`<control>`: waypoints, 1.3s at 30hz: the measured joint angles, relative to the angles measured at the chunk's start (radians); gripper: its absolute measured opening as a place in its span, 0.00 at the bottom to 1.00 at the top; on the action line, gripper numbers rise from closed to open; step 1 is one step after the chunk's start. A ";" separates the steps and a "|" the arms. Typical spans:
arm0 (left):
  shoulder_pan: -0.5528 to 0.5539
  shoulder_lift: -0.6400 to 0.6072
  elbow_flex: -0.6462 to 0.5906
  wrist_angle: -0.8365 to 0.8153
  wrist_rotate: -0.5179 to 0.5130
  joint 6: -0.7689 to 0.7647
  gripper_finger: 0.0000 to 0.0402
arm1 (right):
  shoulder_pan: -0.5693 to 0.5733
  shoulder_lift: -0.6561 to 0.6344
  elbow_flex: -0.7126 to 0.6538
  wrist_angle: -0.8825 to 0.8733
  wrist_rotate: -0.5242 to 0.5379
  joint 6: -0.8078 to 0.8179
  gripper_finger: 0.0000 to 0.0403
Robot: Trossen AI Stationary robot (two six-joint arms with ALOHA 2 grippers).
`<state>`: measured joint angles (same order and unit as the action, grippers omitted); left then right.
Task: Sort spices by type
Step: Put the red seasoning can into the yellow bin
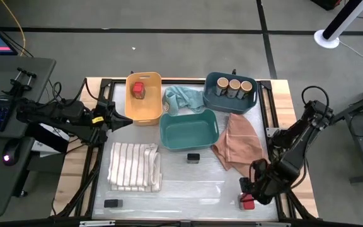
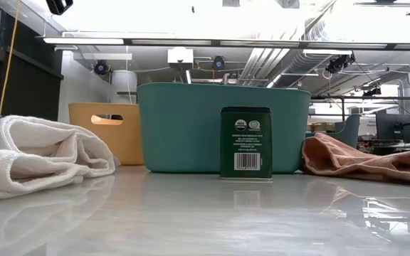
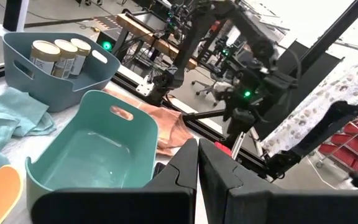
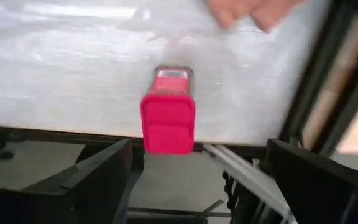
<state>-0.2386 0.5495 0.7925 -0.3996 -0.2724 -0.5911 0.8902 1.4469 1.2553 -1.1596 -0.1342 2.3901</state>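
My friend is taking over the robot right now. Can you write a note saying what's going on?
Left gripper: shut, empty, by the yellow bin.
Right gripper: open, over a red-topped jar at the table's near right edge, not gripping.
Done: one red-topped jar in the yellow bin; three tan-lidded jars in the blue bin.
Left: that edge jar, plus a green tin and a black tin on the table. The teal bin is empty.

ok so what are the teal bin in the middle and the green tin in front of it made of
The teal bin looks like matte moulded plastic: smooth one-piece walls, rounded corners, a cut-out handle. The green tin looks like painted sheet metal, glossy, with crisp edges, a seamed lid and a printed barcode; coated card cannot be ruled out.
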 joint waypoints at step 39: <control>0.001 0.000 0.000 0.001 0.000 -0.007 0.00 | -0.002 0.339 0.111 0.077 -0.042 -0.035 0.91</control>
<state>-0.2379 0.5495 0.7921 -0.3988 -0.2722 -0.5980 0.8884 1.7863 1.3667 -1.0828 -0.1764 2.3548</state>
